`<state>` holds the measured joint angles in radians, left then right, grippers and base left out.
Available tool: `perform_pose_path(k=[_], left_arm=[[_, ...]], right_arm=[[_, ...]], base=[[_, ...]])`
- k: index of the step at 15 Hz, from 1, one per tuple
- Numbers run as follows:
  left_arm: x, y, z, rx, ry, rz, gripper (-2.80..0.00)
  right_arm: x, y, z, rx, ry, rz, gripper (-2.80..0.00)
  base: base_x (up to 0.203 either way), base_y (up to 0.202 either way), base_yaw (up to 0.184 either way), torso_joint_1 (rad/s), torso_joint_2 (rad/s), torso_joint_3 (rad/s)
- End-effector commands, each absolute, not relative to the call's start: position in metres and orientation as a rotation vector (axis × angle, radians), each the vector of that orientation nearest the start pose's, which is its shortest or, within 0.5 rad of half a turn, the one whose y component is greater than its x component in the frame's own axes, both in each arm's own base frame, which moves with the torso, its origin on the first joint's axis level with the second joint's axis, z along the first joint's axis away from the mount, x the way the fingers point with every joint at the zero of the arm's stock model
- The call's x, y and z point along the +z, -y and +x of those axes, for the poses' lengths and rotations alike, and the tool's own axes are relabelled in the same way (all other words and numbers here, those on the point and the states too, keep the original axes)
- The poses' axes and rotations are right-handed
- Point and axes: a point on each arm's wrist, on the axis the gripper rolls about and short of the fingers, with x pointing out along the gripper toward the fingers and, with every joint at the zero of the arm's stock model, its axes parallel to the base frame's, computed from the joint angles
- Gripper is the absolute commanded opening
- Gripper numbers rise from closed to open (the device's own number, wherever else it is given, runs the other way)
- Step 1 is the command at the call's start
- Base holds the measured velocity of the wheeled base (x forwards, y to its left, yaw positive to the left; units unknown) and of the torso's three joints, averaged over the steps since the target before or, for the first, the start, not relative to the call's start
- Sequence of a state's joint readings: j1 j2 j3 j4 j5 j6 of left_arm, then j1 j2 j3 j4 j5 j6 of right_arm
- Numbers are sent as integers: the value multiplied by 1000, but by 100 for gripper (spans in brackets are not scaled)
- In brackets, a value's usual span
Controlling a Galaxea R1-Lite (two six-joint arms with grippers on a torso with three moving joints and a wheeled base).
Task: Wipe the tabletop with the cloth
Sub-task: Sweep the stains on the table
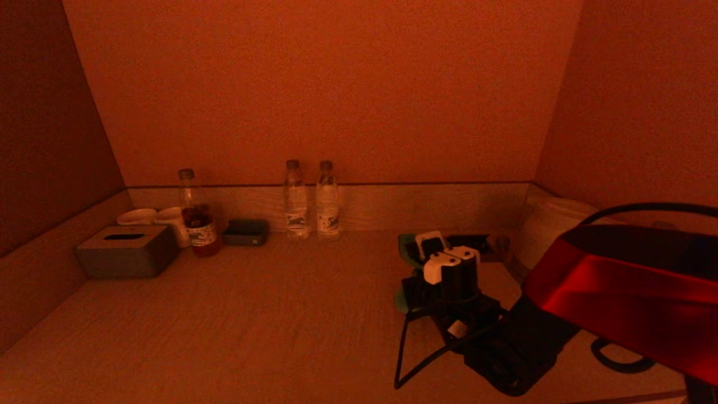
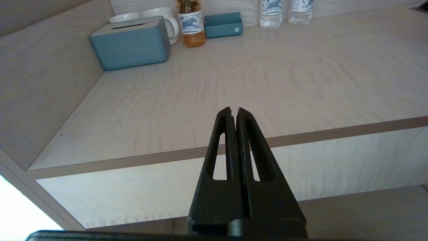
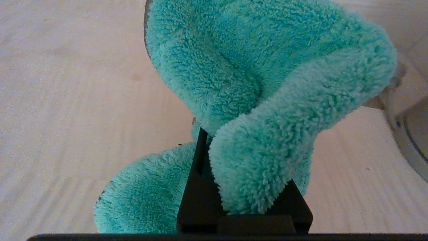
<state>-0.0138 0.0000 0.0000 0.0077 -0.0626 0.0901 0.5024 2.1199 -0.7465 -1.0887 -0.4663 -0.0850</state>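
A fluffy turquoise cloth (image 3: 254, 80) is bunched up and clamped in my right gripper (image 3: 217, 140), which is shut on it. One black finger (image 3: 200, 144) shows; the cloth hides the other. In the head view the right gripper (image 1: 435, 264) reaches down to the light wooden tabletop (image 1: 252, 314) at its right side, with bits of the cloth (image 1: 401, 300) showing beside it. The cloth rests on the tabletop. My left gripper (image 2: 234, 112) is shut and empty, held at the table's front edge (image 2: 317, 134), higher than the tabletop; it is out of the head view.
Along the back wall stand a tissue box (image 1: 126, 252), two white mugs (image 1: 168, 221), a tea bottle (image 1: 196, 221), a small tray (image 1: 245, 232) and two water bottles (image 1: 311, 202). A white round appliance (image 1: 552, 230) stands at the right wall. Walls close three sides.
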Motion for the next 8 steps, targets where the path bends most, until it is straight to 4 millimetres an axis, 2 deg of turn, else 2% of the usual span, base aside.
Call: perform_pose_path(k=[1, 8], left_arm=[[75, 1, -23, -77, -4, 90, -280], [75, 1, -23, -77, -4, 90, -280]], right_arm=[[74, -158, 322, 15, -245, -213, -280], [78, -137, 323, -59, -250, -205, -280]], base=[[0, 0, 0, 0, 0, 0], [0, 0, 0, 0, 0, 0]])
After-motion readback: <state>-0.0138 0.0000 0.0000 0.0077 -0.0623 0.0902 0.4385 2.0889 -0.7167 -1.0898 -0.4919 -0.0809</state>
